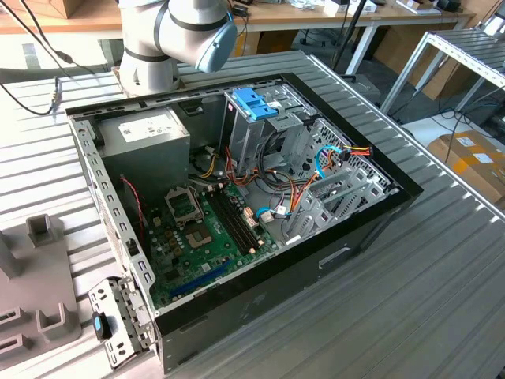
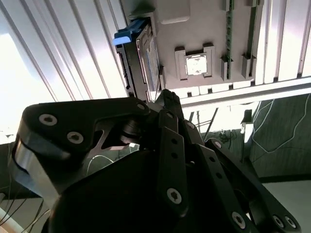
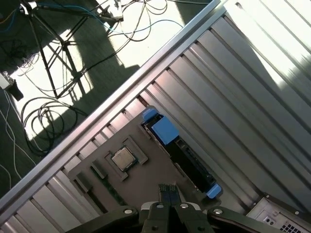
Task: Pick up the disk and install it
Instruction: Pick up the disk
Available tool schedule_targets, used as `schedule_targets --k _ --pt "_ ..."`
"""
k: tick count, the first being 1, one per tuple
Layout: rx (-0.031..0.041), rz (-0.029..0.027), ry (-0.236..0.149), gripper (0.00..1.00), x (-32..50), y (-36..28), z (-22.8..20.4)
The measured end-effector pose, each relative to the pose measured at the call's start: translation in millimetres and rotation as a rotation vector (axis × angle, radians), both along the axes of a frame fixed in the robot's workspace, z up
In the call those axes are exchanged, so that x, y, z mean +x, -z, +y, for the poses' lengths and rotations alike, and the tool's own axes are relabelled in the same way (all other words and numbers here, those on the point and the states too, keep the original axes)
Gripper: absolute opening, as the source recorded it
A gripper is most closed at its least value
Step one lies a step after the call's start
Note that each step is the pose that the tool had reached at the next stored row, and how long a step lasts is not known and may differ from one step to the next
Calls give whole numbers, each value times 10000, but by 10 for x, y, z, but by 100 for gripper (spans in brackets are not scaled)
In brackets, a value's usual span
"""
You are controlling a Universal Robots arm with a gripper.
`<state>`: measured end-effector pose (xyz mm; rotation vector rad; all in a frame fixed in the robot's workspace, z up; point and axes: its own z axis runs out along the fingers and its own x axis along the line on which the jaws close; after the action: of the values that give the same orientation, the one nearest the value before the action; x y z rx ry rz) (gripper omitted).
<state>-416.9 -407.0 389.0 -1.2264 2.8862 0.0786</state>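
Note:
The disk [image 3: 187, 160] stands on its edge in a slot of a grey fixture plate [image 3: 146, 170], with blue side rails at both ends. In the second wrist view the disk [image 2: 143, 58] shows a blue rail on its end. My gripper [image 3: 167, 190] hangs above the plate, a short way from the disk and not touching it. Its two ribbed fingertips are pressed together with nothing between them. The second wrist view shows my gripper [image 2: 167, 95] from behind its black linkage. The open computer case [image 1: 355, 229] lies on the ribbed metal table.
A processor chip [image 3: 125, 158] and a memory stick [image 3: 112, 195] also sit in the fixture plate. Inside the case are a drive cage with a blue handle [image 1: 254, 103], a grey power-supply box [image 1: 150, 134] and loose cables. Cables and a tripod lie on the floor beyond the table edge [image 3: 121, 92].

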Motion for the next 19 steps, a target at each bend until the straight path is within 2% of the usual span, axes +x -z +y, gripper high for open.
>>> schedule_targets --k 19 --pt "0 0 -897 11 0 0 0"
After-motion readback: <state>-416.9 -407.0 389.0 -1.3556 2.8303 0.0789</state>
